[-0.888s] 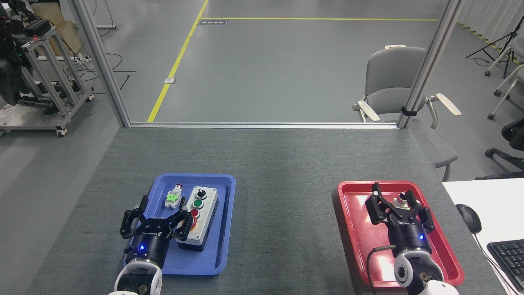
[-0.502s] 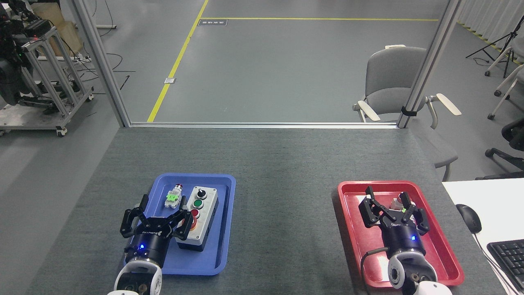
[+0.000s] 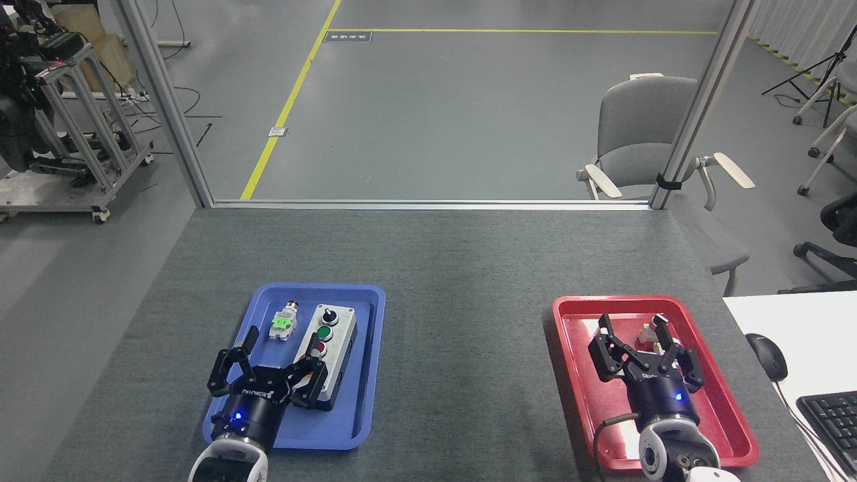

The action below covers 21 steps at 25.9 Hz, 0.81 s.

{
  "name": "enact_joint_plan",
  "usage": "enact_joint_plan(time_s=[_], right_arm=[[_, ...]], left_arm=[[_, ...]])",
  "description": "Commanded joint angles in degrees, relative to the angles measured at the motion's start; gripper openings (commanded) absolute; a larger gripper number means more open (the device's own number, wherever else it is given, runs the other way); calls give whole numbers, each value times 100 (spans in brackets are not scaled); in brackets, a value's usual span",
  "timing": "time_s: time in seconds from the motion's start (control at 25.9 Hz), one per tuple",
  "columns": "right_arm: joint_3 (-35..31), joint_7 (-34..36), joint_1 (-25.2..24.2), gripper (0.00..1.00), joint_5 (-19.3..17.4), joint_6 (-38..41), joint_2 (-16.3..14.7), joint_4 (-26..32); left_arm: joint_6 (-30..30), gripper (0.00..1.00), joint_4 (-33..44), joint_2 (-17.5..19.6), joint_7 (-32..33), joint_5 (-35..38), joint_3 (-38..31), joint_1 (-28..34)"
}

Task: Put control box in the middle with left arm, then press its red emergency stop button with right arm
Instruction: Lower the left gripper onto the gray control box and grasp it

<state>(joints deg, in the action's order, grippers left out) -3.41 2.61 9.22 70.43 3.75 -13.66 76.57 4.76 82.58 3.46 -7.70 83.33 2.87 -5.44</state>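
The light grey control box (image 3: 329,351) lies lengthwise in the blue tray (image 3: 365,408), showing its black knob, green button and small red button. Its large red emergency stop button is mostly hidden behind my left gripper (image 3: 271,356). That gripper hovers open over the tray's near left part, its right fingers (image 3: 313,375) overlapping the box's near end. My right gripper (image 3: 641,345) stands open over the red tray (image 3: 582,388), with a small push-button part (image 3: 648,333) just beyond its fingertips. The middle (image 3: 469,348) of the grey tabletop lies between the two trays.
A small loose push-button part with a green block (image 3: 284,322) lies left of the box in the blue tray. A white desk with a mouse (image 3: 767,355) and keyboard (image 3: 830,420) adjoins the table's right side. A grey chair (image 3: 643,137) stands beyond the far edge.
My left gripper shifted right and toward me, now overlapping the box's near end. My right gripper drew back a little from the small part in the red tray.
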Motion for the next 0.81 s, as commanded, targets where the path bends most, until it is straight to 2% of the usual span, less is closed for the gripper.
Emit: enact_joint_plan(time_s=[0.0,0.15,0.35,0.77], right_arm=[[-19,2,-61,100,-3,38,-23,16],[-46,-7,-52,100,-3,-33,-40,16],[-63,11,-52,100,-38,-24,-31,25],[-55,2,-34,100,-144,11,-119,25]], left_arm=[[-124,99,-84,-108,-56,69,38,87],[-467,99,-198,-47,-795,104,232,122],[-450,99,-409,-12,-830,175,486,87],[-362,96,-1051,-82,-830,96,583,-71]])
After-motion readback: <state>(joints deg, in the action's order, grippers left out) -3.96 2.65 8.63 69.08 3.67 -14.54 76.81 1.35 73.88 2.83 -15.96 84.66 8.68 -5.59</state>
